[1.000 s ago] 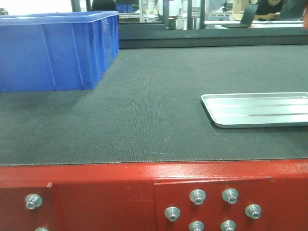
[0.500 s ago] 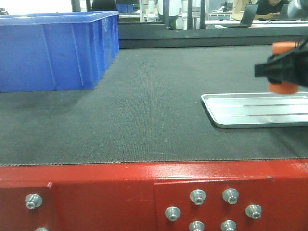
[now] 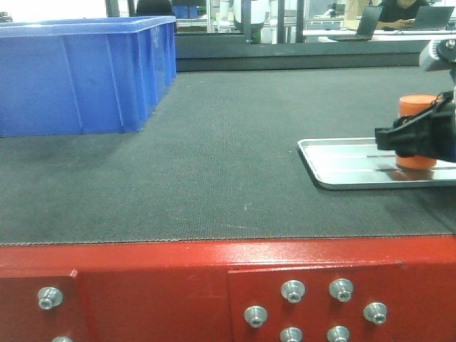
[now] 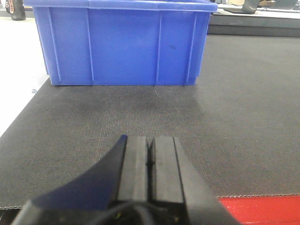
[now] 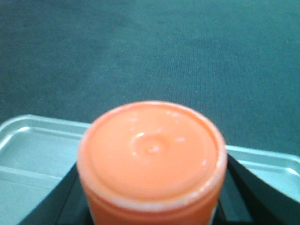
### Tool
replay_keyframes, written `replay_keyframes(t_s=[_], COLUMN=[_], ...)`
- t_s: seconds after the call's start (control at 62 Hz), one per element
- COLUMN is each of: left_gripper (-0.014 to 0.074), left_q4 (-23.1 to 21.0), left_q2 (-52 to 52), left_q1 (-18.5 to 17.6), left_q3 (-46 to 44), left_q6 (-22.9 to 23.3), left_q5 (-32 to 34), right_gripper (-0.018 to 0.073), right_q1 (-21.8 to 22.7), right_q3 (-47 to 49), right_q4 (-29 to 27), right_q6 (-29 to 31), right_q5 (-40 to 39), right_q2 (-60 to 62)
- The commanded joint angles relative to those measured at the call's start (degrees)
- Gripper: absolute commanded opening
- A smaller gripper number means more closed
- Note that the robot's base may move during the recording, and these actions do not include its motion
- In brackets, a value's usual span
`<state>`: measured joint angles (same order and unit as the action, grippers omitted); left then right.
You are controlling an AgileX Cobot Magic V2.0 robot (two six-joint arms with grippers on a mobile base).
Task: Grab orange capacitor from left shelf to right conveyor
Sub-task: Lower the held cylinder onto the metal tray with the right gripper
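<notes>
The orange capacitor stands upright at the right of the front view, with my right gripper shut around its middle. Its base is down at the surface of the shallow silver tray; I cannot tell if it touches. In the right wrist view its round orange top is in the lower middle, with black fingers on both sides. My left gripper is shut and empty, low over the dark grey belt of the right conveyor. The left shelf is out of view.
A large blue plastic bin stands on the belt at the far left, straight ahead of the left gripper. The red bolted frame runs along the belt's near edge. The silver tray's floor lies under the capacitor.
The right gripper came in from the right edge holding the orange capacitor, then moved left and down to the silver tray. The bin and tray have not moved.
</notes>
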<state>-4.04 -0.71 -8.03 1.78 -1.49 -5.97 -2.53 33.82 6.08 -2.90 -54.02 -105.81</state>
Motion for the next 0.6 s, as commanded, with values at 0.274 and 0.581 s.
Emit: replay_keyframes(t_s=[0.274,0.581], left_gripper=[-0.0127,-0.0127], left_q4=[-0.2,-0.2], left_q2=[-0.65,-0.65], left_q1=[0.06,0.06], left_q3=[-0.25,-0.25], left_q6=[0.09,0.09], left_q5=[4.77,4.77], right_gripper=[0.0251,0.0627], right_q1=[0.44,0.44], right_q3=[1.17,1.17], right_q4=[0.58,0.58], right_q6=[0.63,-0.19], right_q5=[-5.65,-5.21], right_q2=[1.28,2.64])
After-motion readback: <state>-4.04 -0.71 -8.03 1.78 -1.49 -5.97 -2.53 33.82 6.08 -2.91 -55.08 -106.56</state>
